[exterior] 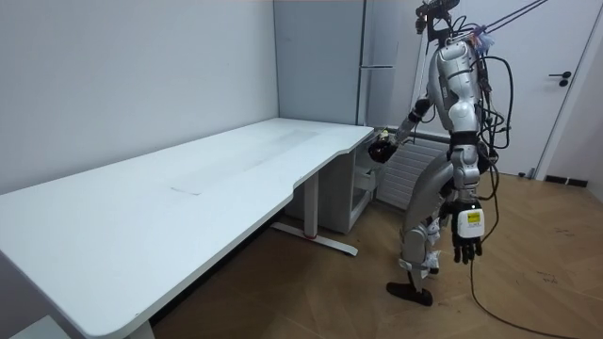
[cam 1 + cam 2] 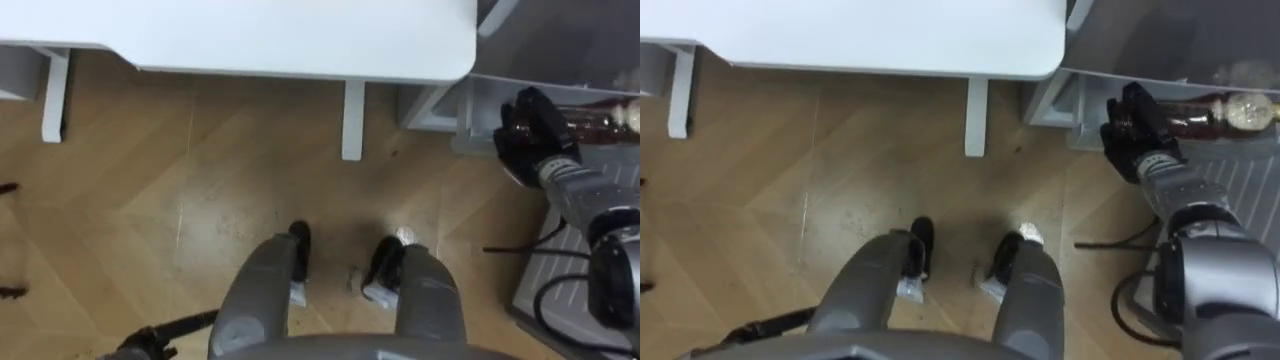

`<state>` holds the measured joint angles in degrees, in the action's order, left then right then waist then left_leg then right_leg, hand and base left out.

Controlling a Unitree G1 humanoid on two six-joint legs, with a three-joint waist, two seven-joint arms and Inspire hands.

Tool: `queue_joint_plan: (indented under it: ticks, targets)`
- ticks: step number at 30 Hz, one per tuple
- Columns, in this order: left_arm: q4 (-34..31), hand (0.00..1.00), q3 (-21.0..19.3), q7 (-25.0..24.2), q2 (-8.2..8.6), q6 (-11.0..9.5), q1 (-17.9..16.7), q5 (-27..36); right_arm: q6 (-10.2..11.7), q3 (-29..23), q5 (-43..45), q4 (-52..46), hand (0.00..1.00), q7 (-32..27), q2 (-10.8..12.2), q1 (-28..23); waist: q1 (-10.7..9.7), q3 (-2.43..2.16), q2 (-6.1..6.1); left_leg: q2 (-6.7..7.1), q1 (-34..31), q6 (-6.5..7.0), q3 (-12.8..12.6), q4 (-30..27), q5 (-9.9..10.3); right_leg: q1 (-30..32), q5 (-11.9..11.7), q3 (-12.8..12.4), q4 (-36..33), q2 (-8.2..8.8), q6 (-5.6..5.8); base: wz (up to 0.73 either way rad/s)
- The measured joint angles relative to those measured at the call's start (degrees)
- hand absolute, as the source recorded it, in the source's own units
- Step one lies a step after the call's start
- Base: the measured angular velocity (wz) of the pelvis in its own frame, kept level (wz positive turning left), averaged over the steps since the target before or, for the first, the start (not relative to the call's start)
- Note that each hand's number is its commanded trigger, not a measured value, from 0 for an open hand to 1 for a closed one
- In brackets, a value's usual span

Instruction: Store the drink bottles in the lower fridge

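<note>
The robot stands on the herringbone wood floor [image 2: 150, 200] at the end of a long white counter [image 2: 300, 40], with its feet just short of the counter's edge. A tall grey fridge [image 1: 377, 56] stands against the wall just beyond the counter's far end. The right robot hand [image 2: 530, 135] is raised at the right of the eye views, and its dark fingers are curled around a clear drink bottle [image 2: 595, 122] of brown liquid. The bottle lies roughly level in the grasp, with its pale cap end pointing away from the counter. It is held in the air off the counter's corner, at the open lower fridge beside the counter's end and near a white ribbed radiator [image 1: 405, 174]. In the room view that arm reaches out towards the counter's corner, in front of the fridge. The left robot hand [image 1: 466, 237] hangs at the robot's side beside its thigh, with its fingers loose and pointing down, holding nothing.
</note>
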<state>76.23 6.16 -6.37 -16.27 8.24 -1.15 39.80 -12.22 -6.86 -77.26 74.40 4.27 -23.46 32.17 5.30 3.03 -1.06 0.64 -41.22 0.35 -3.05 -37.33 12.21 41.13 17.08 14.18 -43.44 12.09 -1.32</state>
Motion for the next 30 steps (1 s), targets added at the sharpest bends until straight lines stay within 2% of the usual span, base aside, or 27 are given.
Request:
queue_joint_plan:
  ticks: [3, 7, 13, 14, 15, 30]
  targets:
    - [0.0, 0.0, 1.9, 1.3, -0.08, 0.0, 0.4, 0.0, 0.1, 0.0, 0.0, 0.0, 1.0, -1.0, -0.9, 0.5, 0.9, 0.01, 0.28, -0.21, -2.6, 0.01, 0.2, -2.0, 0.8, 2.0, 0.6, 0.1, -1.7, 0.05, -0.05, 0.01]
    - [-0.2, 0.0, 3.6, 2.8, -0.07, 0.0, 0.4, 0.1, 0.7, 0.1, 0.0, -0.2, 1.0, -3.0, -1.7, 0.5, 1.4, -0.04, 0.43, 0.04, -5.2, 0.18, 0.4, -3.2, 0.9, 4.5, 0.7, 0.3, -3.0, 0.62, -0.1, 0.06]
    - [-0.2, 0.0, 3.5, 3.5, -0.06, -0.5, 0.4, 0.1, 0.9, 0.8, 0.0, -0.5, 1.0, -4.3, -2.3, 3.3, 1.5, -0.12, 0.69, 0.12, -6.7, 0.47, 0.1, -4.2, 1.3, 6.0, 0.7, -0.1, -3.8, 0.89, -0.13, -0.01]
    - [-0.2, 0.0, 3.5, 3.5, -0.06, -0.6, 0.4, 0.1, 0.9, 1.2, 0.0, -0.5, 0.91, -4.3, -2.5, 3.7, 1.5, -0.12, 0.71, 0.12, -6.7, 0.47, 0.1, -4.2, 1.3, 6.0, 0.7, -0.1, -3.8, 0.9, -0.12, 0.0]
    - [-0.2, 0.0, 3.5, 3.5, -0.06, -0.8, 0.4, 0.1, 0.9, 1.2, 0.0, -0.5, 0.0, -4.3, -2.8, 4.4, 1.5, -0.12, 0.72, 0.13, -6.7, 0.48, 0.1, -4.2, 1.3, 6.0, 0.7, -0.1, -3.8, 0.9, -0.12, 0.0]
    - [-0.2, 0.0, 3.6, 3.4, -0.06, -0.7, 0.4, 1.2, 0.9, 1.2, -0.6, -0.6, 0.0, -6.3, -3.8, 6.4, 2.8, -0.12, 1.05, 0.02, -6.6, 0.5, -0.1, -4.2, 1.4, 6.1, 0.8, -0.2, -3.9, 0.82, -0.05, 0.0]
